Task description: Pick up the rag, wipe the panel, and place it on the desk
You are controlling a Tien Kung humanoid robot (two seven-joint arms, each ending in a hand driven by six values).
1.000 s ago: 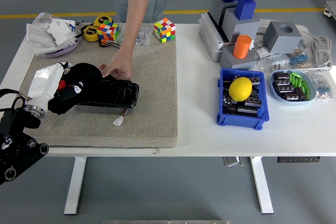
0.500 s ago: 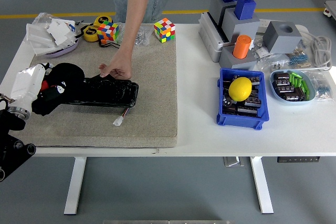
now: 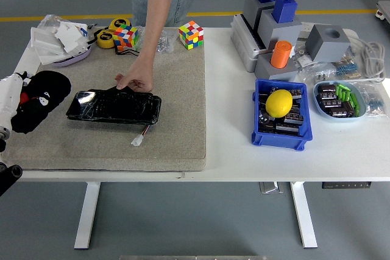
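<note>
- The left hand [image 3: 8,98] is showing at the left edge of the head view, white-covered and only partly in frame.
- The black rag [image 3: 38,100] is bunched against that hand at the mat's left end; the hand seems to be gripping it, though the fingers are hidden behind the cloth.
- The rag is held just left of the panel [image 3: 114,107], a small gap apart from it.
- The panel is lying flat on the grey mat [image 3: 170,77], glossy and black, with a thin wire and white plug [image 3: 138,141] trailing from its near right corner.
- A person's hand [image 3: 136,80] is reaching down from the far side and pressing on the panel's far edge.
- The mat is covering the left half of the white table [image 3: 225,144].
- Two cubes [image 3: 191,34] are sitting at the mat's far edge, one toward the left and one further right.
- A yellow tape measure [image 3: 106,38] is lying near the left cube.
- A blue bin [image 3: 261,132] is standing right of the mat, holding a yellow lemon [image 3: 280,103].
- Grey blocks with blue caps [image 3: 284,8] and an orange cylinder [image 3: 281,53] are standing behind the bin.
- The right arm is out of view.
</note>
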